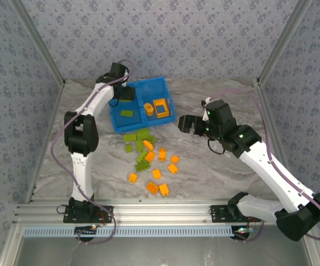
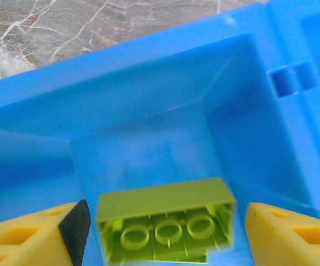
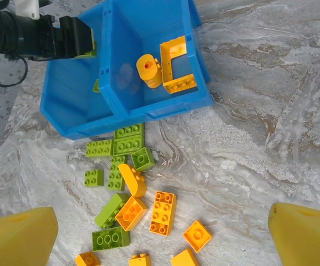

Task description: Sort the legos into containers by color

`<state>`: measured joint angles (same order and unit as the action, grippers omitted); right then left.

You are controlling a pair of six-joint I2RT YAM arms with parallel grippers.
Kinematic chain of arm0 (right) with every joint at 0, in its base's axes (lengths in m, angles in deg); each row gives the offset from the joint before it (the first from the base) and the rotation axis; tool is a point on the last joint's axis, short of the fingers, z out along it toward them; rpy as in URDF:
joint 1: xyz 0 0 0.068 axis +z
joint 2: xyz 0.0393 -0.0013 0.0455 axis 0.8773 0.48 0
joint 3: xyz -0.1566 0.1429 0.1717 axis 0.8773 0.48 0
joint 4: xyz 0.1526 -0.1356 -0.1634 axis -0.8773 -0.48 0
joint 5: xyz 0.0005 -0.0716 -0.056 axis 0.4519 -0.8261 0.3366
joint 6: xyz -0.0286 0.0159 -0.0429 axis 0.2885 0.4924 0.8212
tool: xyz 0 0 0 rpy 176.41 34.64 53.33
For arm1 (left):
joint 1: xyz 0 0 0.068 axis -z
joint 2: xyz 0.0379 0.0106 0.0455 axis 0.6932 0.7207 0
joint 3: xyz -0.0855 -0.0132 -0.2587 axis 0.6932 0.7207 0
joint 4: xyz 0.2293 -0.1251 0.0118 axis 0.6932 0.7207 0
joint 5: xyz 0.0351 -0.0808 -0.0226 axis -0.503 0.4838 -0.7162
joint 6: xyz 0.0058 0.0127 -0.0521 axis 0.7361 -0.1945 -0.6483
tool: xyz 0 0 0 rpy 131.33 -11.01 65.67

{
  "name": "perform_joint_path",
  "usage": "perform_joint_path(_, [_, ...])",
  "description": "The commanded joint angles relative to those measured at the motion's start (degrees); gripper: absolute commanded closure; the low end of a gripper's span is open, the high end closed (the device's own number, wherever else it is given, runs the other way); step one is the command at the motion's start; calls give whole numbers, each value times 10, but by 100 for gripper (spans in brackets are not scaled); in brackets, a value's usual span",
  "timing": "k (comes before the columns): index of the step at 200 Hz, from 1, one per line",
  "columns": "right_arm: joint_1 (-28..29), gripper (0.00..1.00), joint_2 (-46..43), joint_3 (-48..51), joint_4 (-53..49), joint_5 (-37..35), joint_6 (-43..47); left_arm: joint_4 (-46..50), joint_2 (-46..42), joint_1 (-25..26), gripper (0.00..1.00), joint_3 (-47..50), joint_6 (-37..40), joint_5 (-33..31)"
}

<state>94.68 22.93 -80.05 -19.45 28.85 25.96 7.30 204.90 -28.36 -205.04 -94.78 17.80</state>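
Observation:
My left gripper point(image 2: 165, 221) hangs open over the left compartment of the blue bin point(image 2: 148, 72). A lime green lego point(image 2: 165, 219) lies between its yellow fingers point(image 2: 282, 233), underside towards the camera, with a small gap on each side. From above, the left gripper point(image 1: 127, 94) is over the bin point(image 1: 146, 81), whose left compartment holds a green brick point(image 1: 126, 113). Orange pieces point(image 1: 160, 108) lie in the right compartment. My right gripper point(image 1: 184, 123) is open above the table to the right of the bin, holding nothing. Loose orange and green legos point(image 1: 148, 158) lie in front of the bin.
To the left of the right gripper point(image 3: 163, 221), green bricks point(image 3: 126, 138) lie against the bin's front wall point(image 3: 148, 111) and orange bricks point(image 3: 164, 213) lie nearer. Bare marble table point(image 3: 270, 127) stretches to the right. Patterned walls enclose the table on three sides.

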Motion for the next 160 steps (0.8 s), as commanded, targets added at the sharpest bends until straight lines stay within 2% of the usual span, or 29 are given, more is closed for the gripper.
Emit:
perform_joint_path(1, [2, 0, -7, 4, -2, -8, -9, 15, -41, 4, 22, -15, -7, 29])
perform_joint_path(44, [1, 0, 5, 0, 1, -4, -4, 16, -144, 6, 22, 33, -15, 61])
perform_joint_path(76, [-1, 0, 15, 0, 10, -1, 0, -13, -285, 36, 23, 183, -7, 118])
perform_joint_path(95, [-3, 0, 26, -2, 10, 4, 3, -9, -365, 79, 25, 261, 49, 155])
perform_joint_path(115, [-4, 0, 38, -2, 10, 9, 5, 4, -435, 146, 25, 357, 103, 160])
perform_joint_path(139, [-8, 0, 48, -3, 28, 18, 7, 22, -484, 210, 25, 460, 99, 153])
perform_joint_path(160, [-11, 0, 53, 0, 30, 21, 7, 13, -513, 265, 25, 546, 83, 114])
